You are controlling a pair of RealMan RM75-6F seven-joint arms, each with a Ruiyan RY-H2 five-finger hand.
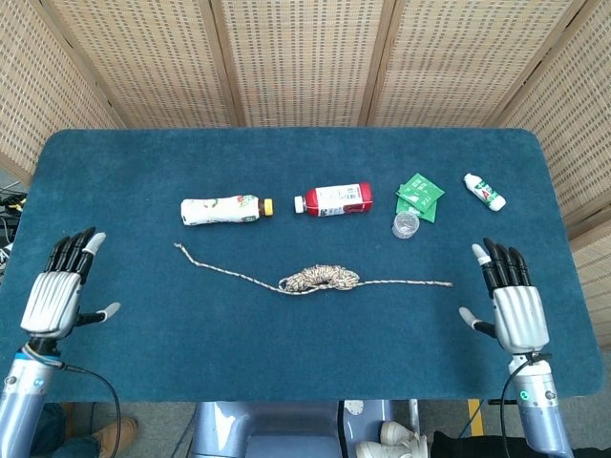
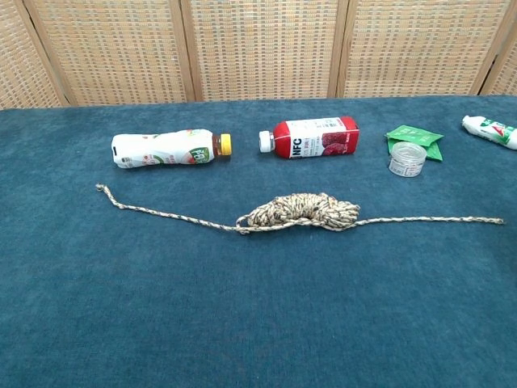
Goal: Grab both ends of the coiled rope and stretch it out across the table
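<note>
rope laid across table centre, hands off at the near corners.
rope (image 1: pixel 320 279) on table (image 1: pixel 286 353), coiled bundle mid-table, ends trailing left and right. behind it, left to right: white bottle (image 1: pixel 225 209), red bottle (image 1: pixel 333 199), small cup (image 1: pixel 406 225) just in front of green packets (image 1: pixel 420 196), tube (image 1: pixel 485 192). left hand (image 1: pixel 56 298) near left edge, right hand (image 1: pixel 509 301) near right edge, both apart from rope.
</note>
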